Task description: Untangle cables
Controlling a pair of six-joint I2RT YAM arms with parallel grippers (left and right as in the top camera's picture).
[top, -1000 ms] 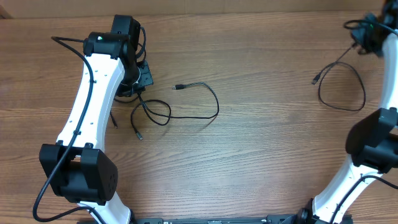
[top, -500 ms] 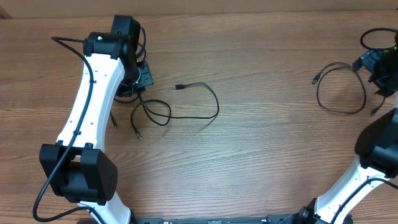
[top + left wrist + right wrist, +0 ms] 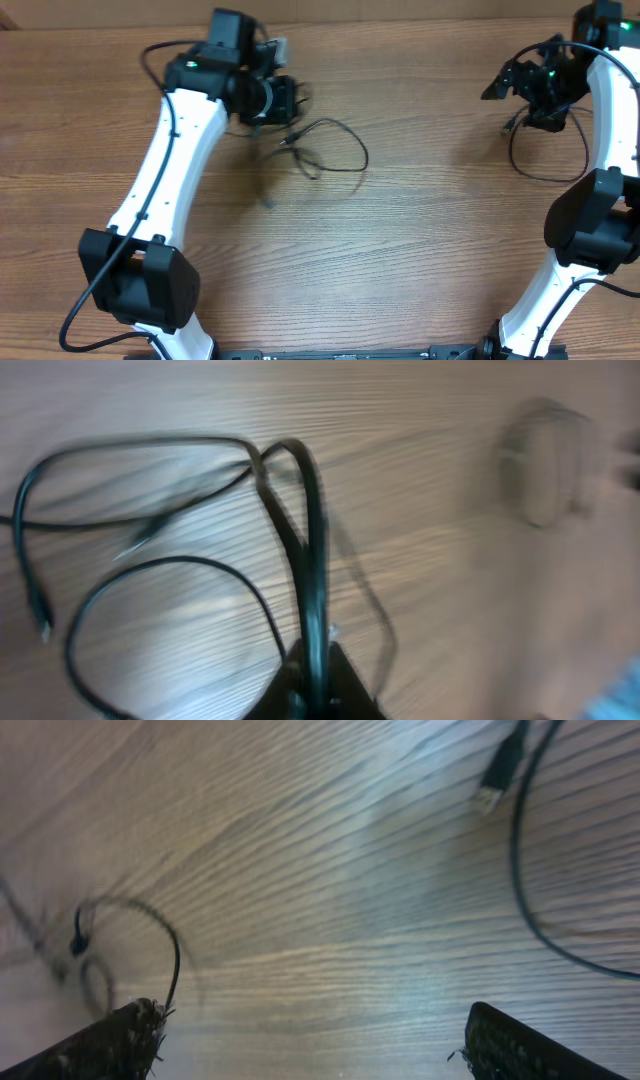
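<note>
Overhead, blur smears the left gripper (image 3: pixel 288 100) beside the looped cable (image 3: pixel 364 155) mid-table; the second cable (image 3: pixel 545 177) curls below the right gripper (image 3: pixel 503 80). Left wrist: fingers (image 3: pixel 318 685), cut off at the frame's bottom, pinch together on a strand of the looped cable. Right wrist: fingers (image 3: pixel 120 1040) spread apart, empty, the second cable's plug (image 3: pixel 497 770) above.

No text, label, brand, number or sign can be read anywhere in these views; the arms, the cords and the wooden counter (image 3: pixel 420 230) carry no legible markings.
</note>
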